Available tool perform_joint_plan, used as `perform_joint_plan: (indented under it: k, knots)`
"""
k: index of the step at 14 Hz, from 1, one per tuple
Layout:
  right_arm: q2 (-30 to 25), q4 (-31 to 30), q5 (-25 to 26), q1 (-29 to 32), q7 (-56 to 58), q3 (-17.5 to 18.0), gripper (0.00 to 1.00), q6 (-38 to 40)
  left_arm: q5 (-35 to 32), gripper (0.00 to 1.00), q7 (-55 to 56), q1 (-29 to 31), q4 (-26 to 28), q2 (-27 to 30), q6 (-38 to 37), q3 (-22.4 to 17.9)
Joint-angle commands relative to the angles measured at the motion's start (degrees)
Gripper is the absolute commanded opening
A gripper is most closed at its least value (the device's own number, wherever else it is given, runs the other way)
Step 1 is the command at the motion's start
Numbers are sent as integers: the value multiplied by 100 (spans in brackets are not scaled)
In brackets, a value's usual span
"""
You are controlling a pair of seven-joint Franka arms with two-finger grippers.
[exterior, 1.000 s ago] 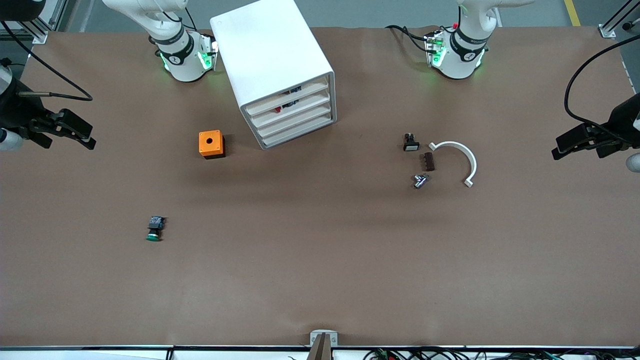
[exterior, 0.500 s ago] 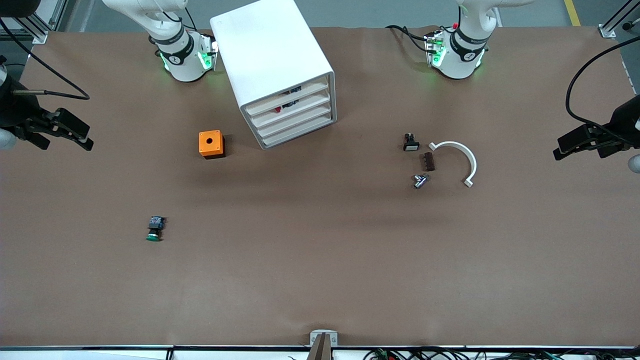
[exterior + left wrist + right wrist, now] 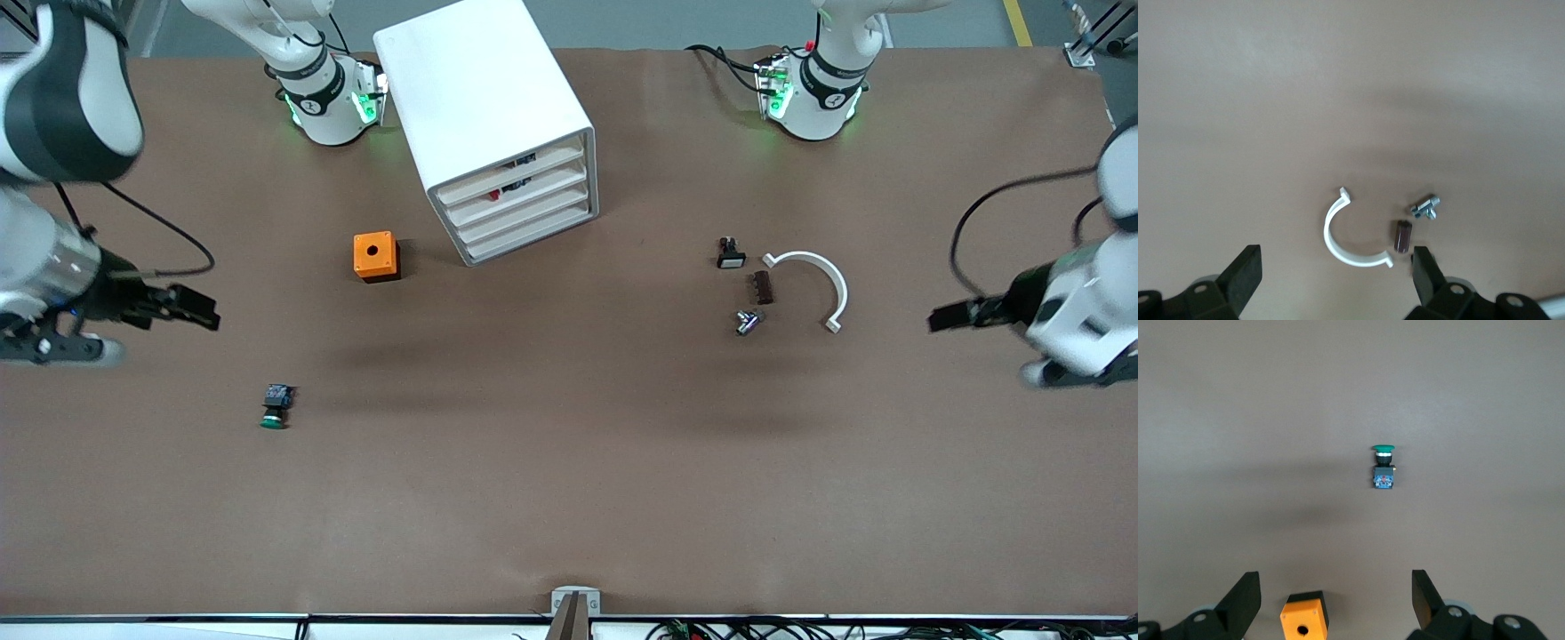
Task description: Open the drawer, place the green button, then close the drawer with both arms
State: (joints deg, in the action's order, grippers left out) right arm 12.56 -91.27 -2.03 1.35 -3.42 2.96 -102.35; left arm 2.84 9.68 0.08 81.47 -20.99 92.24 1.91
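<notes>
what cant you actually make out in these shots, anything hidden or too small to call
- Drawer contents: front view, hidden by its closed front.
- Items in the cabinet's two upper fronts: front view, too small to identify.
- Small black switch: front view, too small for detail.
- Orange box: right wrist view, cut by the edge.

The open left gripper and right gripper hold nothing.

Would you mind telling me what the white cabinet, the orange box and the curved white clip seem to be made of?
The cabinet looks like smooth matte white plastic or painted metal; its even surface with rounded edges leaves that open. The orange box seems moulded plastic, with uniform colour, a dark base and a round hole on top. The curved clip looks like thin white plastic, plain and dull.
</notes>
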Motion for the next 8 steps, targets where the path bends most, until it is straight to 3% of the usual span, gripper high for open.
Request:
perform_joint_plan:
  k: [1, 8]
  knots:
    - [553, 100, -35, 208, 489, 74, 100, -302, -56, 100, 682, -130, -140, -475, 215, 46]
    - [1863, -93, 9, 287, 728, 56, 100, -1708, 224, 100, 3563, -1141, -158, -1292, 427, 29]
